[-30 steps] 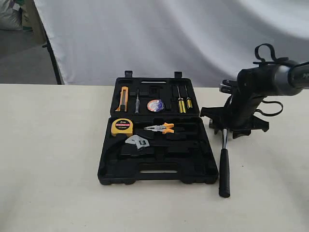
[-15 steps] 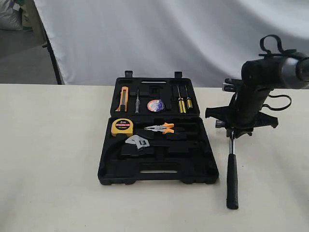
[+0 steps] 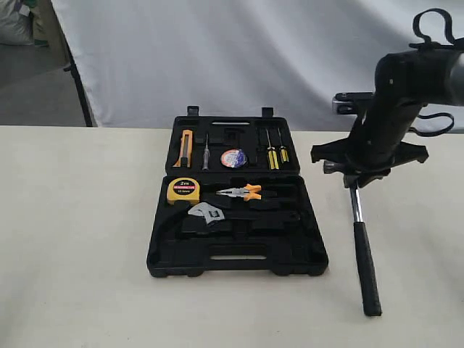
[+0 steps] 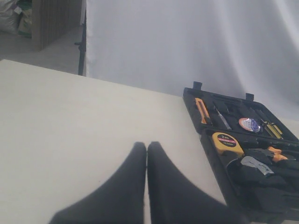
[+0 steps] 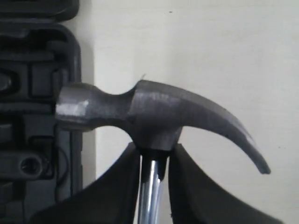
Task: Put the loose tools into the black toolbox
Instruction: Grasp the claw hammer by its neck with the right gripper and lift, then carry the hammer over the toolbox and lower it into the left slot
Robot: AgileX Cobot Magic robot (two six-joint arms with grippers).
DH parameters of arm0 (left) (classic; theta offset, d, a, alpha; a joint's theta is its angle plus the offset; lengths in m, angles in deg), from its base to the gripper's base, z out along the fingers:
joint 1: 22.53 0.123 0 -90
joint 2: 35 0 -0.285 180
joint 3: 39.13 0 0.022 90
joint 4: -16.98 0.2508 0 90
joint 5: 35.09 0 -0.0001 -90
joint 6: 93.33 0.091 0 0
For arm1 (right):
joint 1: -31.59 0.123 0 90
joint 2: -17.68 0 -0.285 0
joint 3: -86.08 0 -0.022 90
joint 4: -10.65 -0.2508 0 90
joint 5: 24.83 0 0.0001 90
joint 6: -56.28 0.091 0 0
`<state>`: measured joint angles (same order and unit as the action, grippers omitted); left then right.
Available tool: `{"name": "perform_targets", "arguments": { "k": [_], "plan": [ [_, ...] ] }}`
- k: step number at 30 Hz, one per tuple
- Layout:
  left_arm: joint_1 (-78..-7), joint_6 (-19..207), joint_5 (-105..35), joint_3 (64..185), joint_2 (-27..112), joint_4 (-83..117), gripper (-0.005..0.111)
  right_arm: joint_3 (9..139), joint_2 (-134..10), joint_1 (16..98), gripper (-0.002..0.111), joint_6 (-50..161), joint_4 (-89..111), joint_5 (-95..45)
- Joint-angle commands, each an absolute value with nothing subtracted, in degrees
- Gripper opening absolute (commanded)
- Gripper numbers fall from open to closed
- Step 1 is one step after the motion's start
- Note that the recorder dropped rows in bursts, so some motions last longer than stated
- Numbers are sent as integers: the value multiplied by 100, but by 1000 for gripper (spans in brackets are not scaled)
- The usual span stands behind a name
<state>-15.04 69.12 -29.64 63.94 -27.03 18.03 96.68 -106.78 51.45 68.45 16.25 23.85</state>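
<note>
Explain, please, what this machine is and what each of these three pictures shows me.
This is a robot with two arms, each ending in a two-fingered gripper. One picture is from a camera off the arms, looking across the table. The other two come from cameras on the wrists. On the table lies an open black toolbox holding a yellow tape measure, orange-handled pliers, a wrench and, in its lid, a tape roll. The right gripper grips a claw hammer by its shaft just below the head, beside the toolbox. The left gripper is shut and holds nothing.
</note>
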Motion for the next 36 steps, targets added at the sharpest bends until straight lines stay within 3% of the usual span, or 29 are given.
{"name": "perform_targets", "arguments": {
  "k": [1,23,36],
  "plan": [
    [-1359,6885,-3005,6409,-2722,1828,1,9678,-10569,5423,0,6217,1518,2210],
    [-1359,6885,-3005,6409,-2722,1828,1,9678,-10755,7980,0,3880,1518,968],
    [-1359,6885,-3005,6409,-2722,1828,1,9678,-11315,8578,0,2479,1648,516]
  ]
}}
